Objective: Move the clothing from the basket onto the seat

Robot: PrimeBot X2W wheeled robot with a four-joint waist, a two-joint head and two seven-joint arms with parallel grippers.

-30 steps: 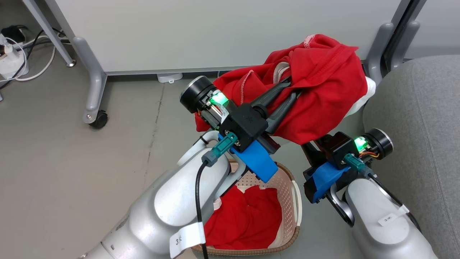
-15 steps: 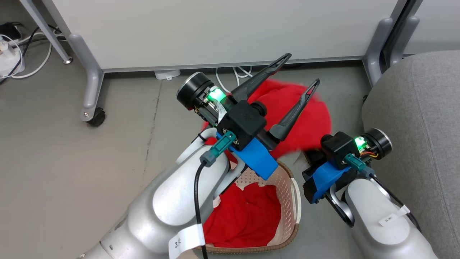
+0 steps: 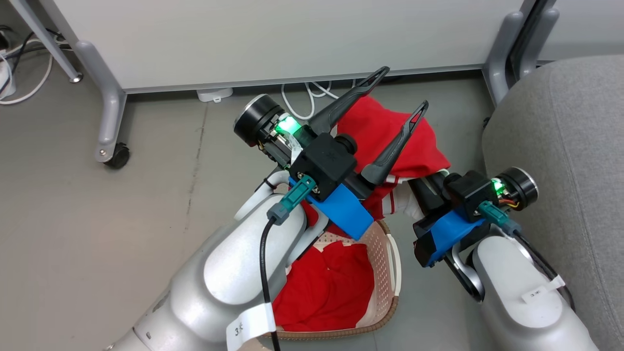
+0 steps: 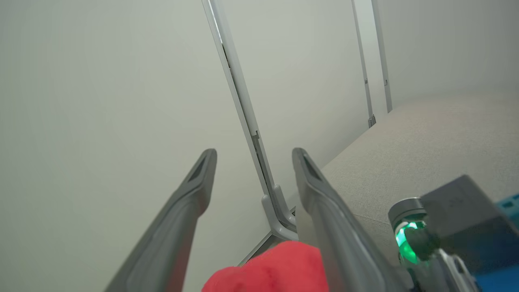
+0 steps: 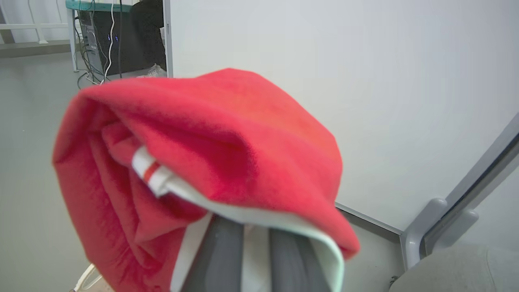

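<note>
**Left gripper** [image 3: 399,93]: fingers splayed wide, nothing between them, tips aimed up toward the white partition panel [image 3: 292,39].

**Right gripper** [image 5: 249,259]: fingers [image 5: 219,255] pressed close together, a strip of white fabric pinched between them, tips buried under cloth.

**Red garment** [image 3: 390,131]: bunched and draped over the right gripper's fingers. It hung beneath the left gripper's spread fingers; contact with them could not be judged. It was held above the grey floor [image 3: 97,219], between basket and seat. White striped trim showed at its lower edge.

**Basket** [image 3: 391,253]: stood on the floor, partly under the left forearm, and held a second red garment [image 3: 331,287].

**Seat** [image 3: 560,146]: grey cushion, its rounded edge just right of the right wrist.

**Surroundings**: one grey panel foot [image 3: 497,63] stood near the seat's corner, beyond the garment. A castored foot [image 3: 114,156] stood well to the left, with open floor between it and the basket.
</note>
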